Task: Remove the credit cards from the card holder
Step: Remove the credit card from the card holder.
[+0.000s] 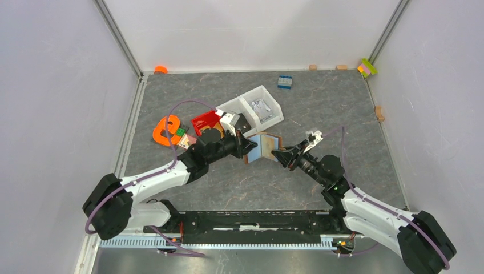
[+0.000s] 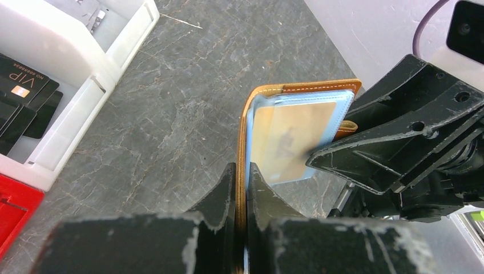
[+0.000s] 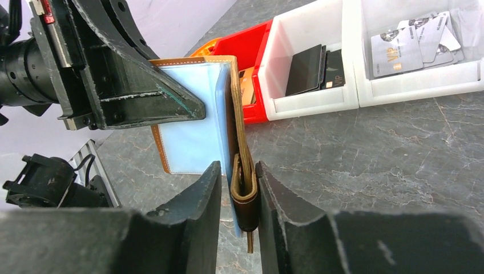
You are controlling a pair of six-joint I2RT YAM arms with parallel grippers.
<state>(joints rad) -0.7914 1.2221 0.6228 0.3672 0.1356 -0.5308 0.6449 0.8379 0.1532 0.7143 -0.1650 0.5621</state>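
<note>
The brown card holder (image 1: 263,147) hangs open like a book above the table between both arms. My left gripper (image 2: 240,168) is shut on one brown flap of the holder. An orange-tan credit card (image 2: 291,134) sits in the pale blue inner pocket of the far flap. My right gripper (image 3: 238,166) straddles the other flap (image 3: 235,125) and its strap tab. Its right finger touches the leather, and its left finger stands a little apart, so it is open. The pale blue lining (image 3: 191,134) of the left-held flap faces the right wrist camera.
Behind the holder are two white bins (image 1: 259,108), one with black cards (image 3: 311,68) and one with silvery cards (image 3: 411,43). Beside them sit a red bin (image 1: 204,121) and an orange piece (image 1: 165,130). A blue block (image 1: 285,81) lies near the back wall.
</note>
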